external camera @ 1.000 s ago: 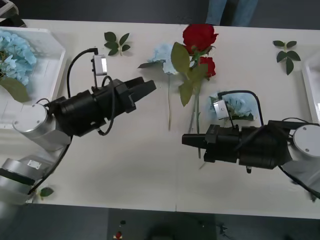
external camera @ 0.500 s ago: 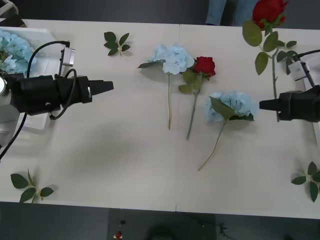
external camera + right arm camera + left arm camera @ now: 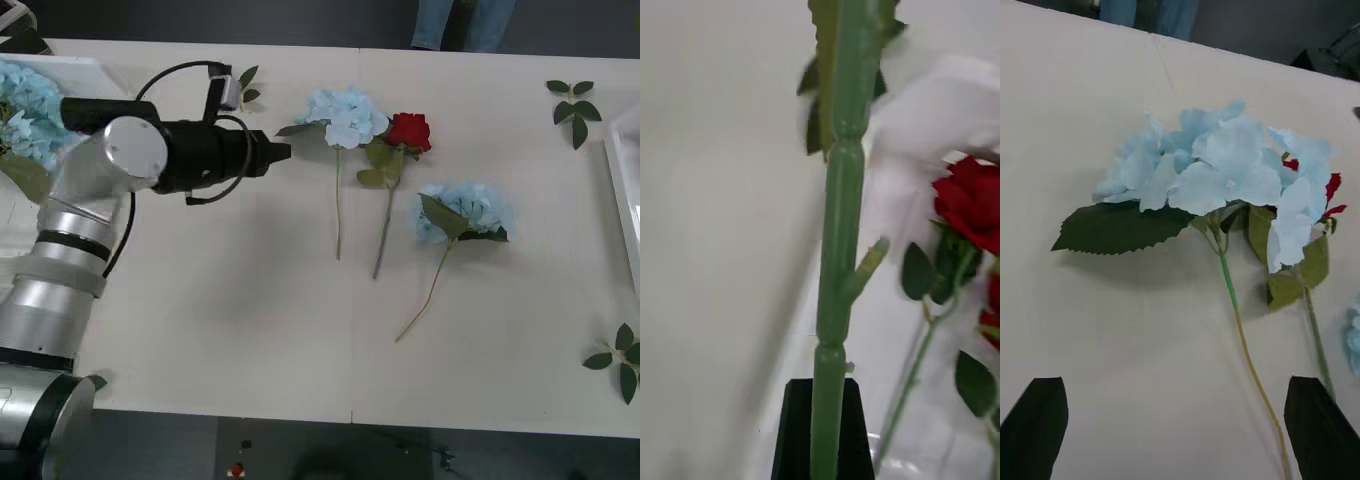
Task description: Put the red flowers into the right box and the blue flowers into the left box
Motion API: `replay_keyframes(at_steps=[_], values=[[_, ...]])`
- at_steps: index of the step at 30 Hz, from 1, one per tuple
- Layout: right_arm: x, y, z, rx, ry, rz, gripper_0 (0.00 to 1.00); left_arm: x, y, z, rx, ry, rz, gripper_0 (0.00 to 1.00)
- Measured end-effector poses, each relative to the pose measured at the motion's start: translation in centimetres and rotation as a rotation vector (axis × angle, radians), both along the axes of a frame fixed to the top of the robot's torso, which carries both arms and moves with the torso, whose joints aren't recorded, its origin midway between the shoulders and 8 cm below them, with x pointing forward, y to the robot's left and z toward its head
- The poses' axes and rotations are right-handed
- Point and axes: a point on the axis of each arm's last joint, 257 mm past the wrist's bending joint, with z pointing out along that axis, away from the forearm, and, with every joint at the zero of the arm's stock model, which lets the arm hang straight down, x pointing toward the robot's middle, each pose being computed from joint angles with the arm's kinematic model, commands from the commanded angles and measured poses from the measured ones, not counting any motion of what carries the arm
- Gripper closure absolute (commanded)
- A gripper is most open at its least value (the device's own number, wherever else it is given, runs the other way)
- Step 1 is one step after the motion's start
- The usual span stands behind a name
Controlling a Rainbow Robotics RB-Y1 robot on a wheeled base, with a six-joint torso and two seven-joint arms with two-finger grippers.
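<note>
My left gripper hangs over the table with its black fingers spread apart and nothing between them. Straight ahead of its tips lies a blue flower, its pale head nearest the gripper and just beyond the fingertips, with one big serrated leaf spreading toward my side and its thin stem running back between the open fingers in the left wrist view. Tucked against the far side of that bloom is a red flower, its petals peeking out behind the blue ones. Farther out past the rose, a second blue flower lies on its own, stem angled away. Behind the left arm, the left box sits at the table's edge with blue flowers already in it. A loose leaf sprig lies just beside the gripper's wrist.

My right gripper is clenched on a thick green stem that rises straight up from between its black fingers, with a small side nub partway along. Just beyond that stem, a red flower with its leaves rests against a white surface; I take that to be the right box, whose rim lies at the table's far right edge.
</note>
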Motion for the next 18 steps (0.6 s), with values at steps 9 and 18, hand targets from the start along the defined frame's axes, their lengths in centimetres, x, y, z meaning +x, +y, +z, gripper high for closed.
replay_keyframes(at_steps=[9, 18], values=[[-3.9, -7.9, -2.2, -0.063, 0.108, -0.155, 1.0, -0.7, -5.9, -3.6, 0.131, -0.012, 0.044, 0.04], [-6.9, -11.6, -4.8, -0.096, 0.188, -0.248, 1.0, -2.1, -9.1, -5.9, 0.235, -0.031, 0.065, 0.03]])
